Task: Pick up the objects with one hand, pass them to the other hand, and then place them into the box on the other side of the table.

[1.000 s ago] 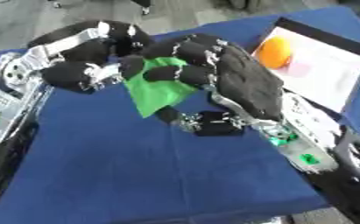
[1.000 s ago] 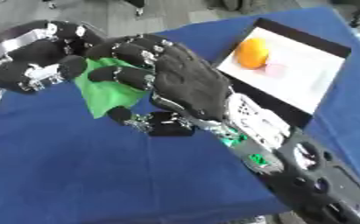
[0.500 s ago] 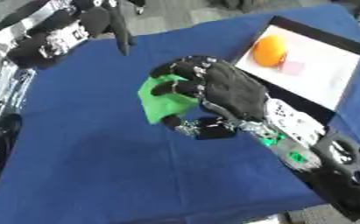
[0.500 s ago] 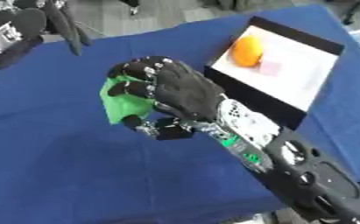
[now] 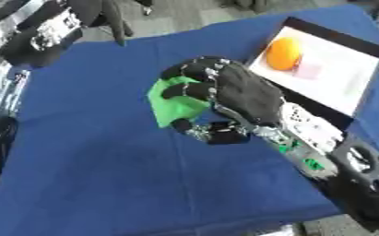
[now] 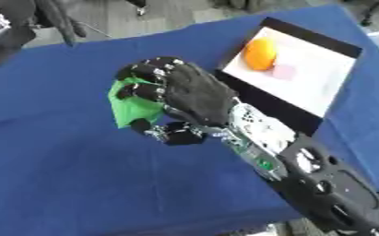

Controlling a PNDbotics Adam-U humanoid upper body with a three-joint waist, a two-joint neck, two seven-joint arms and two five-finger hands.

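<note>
A green object (image 5: 174,105) sits in my right hand (image 5: 233,92), whose black fingers and thumb are curled round it above the middle of the blue table (image 5: 103,175). My left hand (image 5: 103,16) is drawn back to the upper left corner, fingers hanging straight and holding nothing. The box (image 5: 346,78), white inside with a black rim, lies at the right of the table. In it are an orange ball (image 5: 283,53) and a small pink piece (image 5: 309,71).
My left forearm (image 5: 39,39) crosses the upper left edge of the table. The right forearm (image 5: 329,152) runs from the lower right corner toward the middle. Grey floor shows beyond the table's far edge.
My left hand let go of the green object and pulled away to the upper left. The right hand now holds the object alone.
</note>
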